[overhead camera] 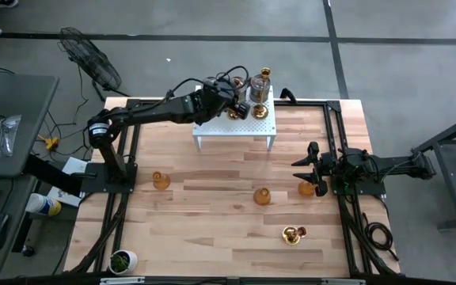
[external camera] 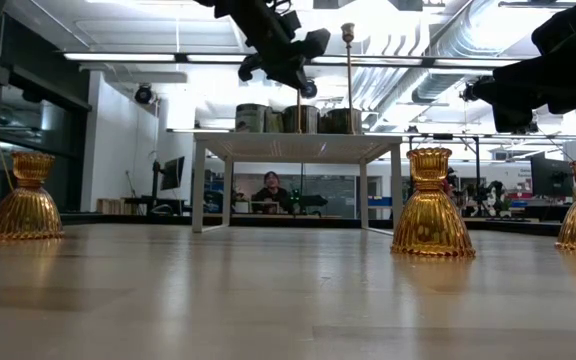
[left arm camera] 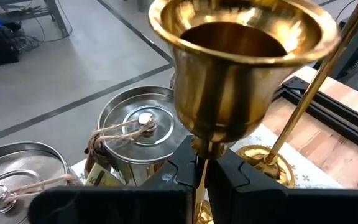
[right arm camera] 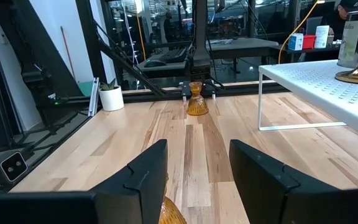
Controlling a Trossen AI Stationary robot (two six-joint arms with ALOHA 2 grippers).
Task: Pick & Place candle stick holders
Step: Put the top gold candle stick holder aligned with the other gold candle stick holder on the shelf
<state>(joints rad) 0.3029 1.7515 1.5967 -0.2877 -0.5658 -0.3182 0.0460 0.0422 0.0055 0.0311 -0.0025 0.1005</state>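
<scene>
My left arm reaches across the bench's far edge, over the white stand (overhead camera: 236,125). Left pincer (left arm camera: 202,167) is clamped tight on the thin stem of a gold holder (left arm camera: 241,68), standing on the stand top: polished brass, flared bell cup, open mouth up. My right arm waits at the bench's right edge, its pincer (overhead camera: 307,168) partly spread, nothing between the fingers, an amber cup (overhead camera: 306,188) just beside it.

On the stand: three silver tins (left arm camera: 138,127), with twine on the lids that I can make out, plus one more tall slim gold stick (overhead camera: 264,77) on a round foot.

On the bench: three amber ribbed glass cups, upside down, wide flared end on the wood; one gold holder (overhead camera: 293,233) lying near the front right corner. One potted plant (overhead camera: 122,260) at the front left corner.
</scene>
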